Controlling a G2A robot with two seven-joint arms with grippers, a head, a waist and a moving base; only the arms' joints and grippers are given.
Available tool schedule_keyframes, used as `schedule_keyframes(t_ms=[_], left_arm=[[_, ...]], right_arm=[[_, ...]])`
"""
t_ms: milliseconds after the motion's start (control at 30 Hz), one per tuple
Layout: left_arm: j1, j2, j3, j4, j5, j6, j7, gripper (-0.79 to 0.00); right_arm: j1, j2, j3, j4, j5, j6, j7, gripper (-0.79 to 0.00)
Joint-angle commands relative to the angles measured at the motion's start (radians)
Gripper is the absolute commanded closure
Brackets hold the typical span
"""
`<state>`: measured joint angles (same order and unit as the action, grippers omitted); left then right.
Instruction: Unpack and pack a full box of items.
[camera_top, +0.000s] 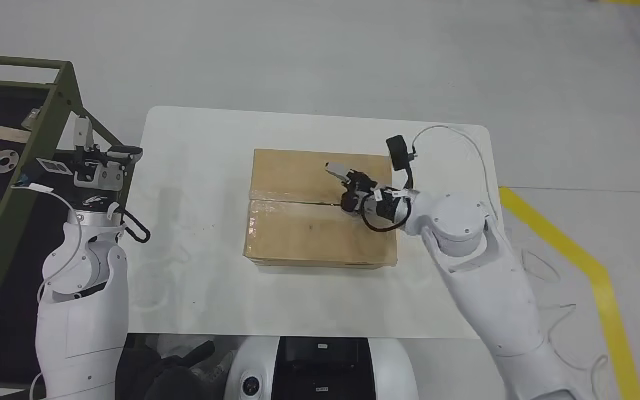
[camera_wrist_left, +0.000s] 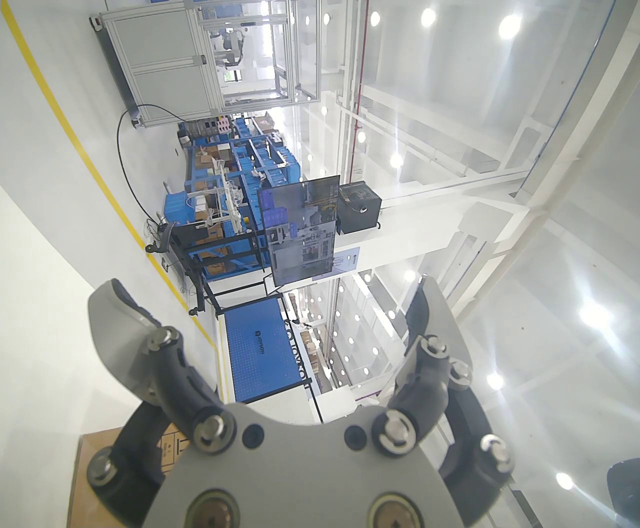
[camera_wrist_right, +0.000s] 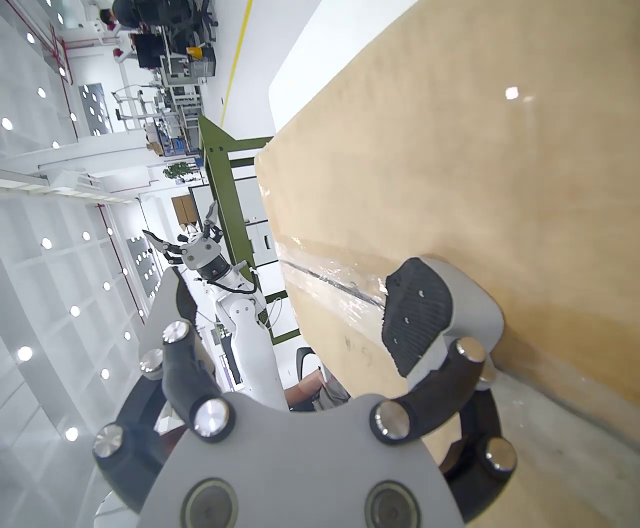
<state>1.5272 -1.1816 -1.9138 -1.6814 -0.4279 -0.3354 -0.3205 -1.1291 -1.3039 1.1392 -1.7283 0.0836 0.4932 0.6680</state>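
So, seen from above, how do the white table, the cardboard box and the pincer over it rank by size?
1. white table, largest.
2. cardboard box.
3. right pincer, smallest by far, though it sits nearer the camera than the box.

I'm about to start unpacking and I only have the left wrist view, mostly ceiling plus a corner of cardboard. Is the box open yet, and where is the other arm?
Observer: Not open. The box sits mid-table with its flaps shut and clear tape along the seam.
Operator: And the right arm?
Observer: The right end effector is open, over the box top at the seam, toward the right arm's end of it.
Operator: Is my arm near the box?
Observer: No. The left end effector is apart from it, just off the left edge of the table, next to a green frame.
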Motion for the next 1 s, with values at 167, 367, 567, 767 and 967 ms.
schedule_keyframes(t_ms=[167,367,567,767,967], left_arm=[[0.0,0.0,0.0,0.0,0.0,0.0,0.0,-0.785],[0.0,0.0,0.0,0.0,0.0,0.0,0.0,-0.785],[0.0,0.0,0.0,0.0,0.0,0.0,0.0,-0.785],[0.0,0.0,0.0,0.0,0.0,0.0,0.0,-0.785],[0.0,0.0,0.0,0.0,0.0,0.0,0.0,-0.785]], right_arm=[[-0.095,0.023,0.108,-0.088,-0.005,0.012,-0.023,-0.785],[-0.134,0.036,0.16,-0.124,-0.009,0.037,-0.019,-0.785],[-0.156,0.043,0.184,-0.132,-0.003,0.048,-0.028,-0.785],[-0.192,0.05,0.211,-0.148,0.01,0.042,-0.045,-0.785],[-0.227,0.057,0.245,-0.17,0.022,0.035,-0.062,-0.785]])
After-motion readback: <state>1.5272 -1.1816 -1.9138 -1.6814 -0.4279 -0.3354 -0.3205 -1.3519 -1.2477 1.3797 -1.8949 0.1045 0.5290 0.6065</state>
